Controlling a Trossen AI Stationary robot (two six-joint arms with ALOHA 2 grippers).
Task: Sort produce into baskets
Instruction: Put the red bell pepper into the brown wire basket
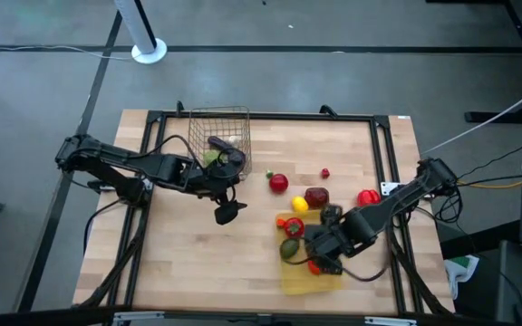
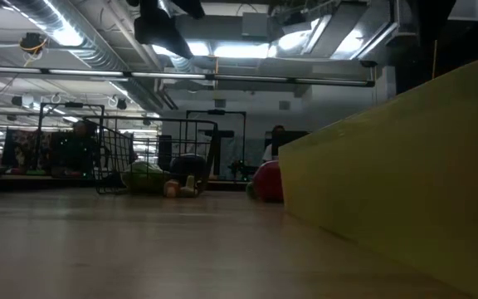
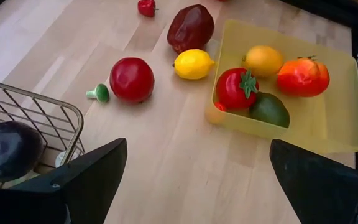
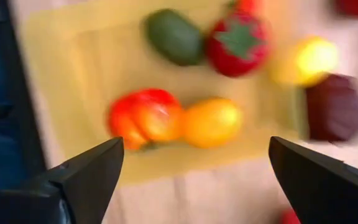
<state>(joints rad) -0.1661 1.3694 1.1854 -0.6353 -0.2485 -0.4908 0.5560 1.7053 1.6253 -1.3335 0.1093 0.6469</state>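
The dark wire-mesh basket (image 1: 220,134) stands at the table's far middle and holds a dark eggplant (image 3: 8,149) and green pieces. The yellow tray (image 1: 320,276) lies near the front right and holds a red fruit with a green leafy top, an avocado (image 3: 269,109), an orange fruit (image 4: 213,121) and an orange-red fruit (image 4: 143,118). A red tomato (image 1: 279,183), a lemon (image 1: 299,205), a dark red piece (image 1: 316,196), a red pepper (image 1: 367,196) and a small red piece (image 1: 324,172) lie loose on the table. My left gripper (image 3: 194,186) is open and empty beside the basket. My right gripper (image 4: 194,180) is open and empty above the tray.
A small green-and-white piece (image 3: 98,93) lies beside the tomato. A black frame runs round the table's edge (image 1: 383,172). Bare wood shows at the table's near left (image 1: 188,263). The tray's wall (image 2: 405,166) fills the right of the low view.
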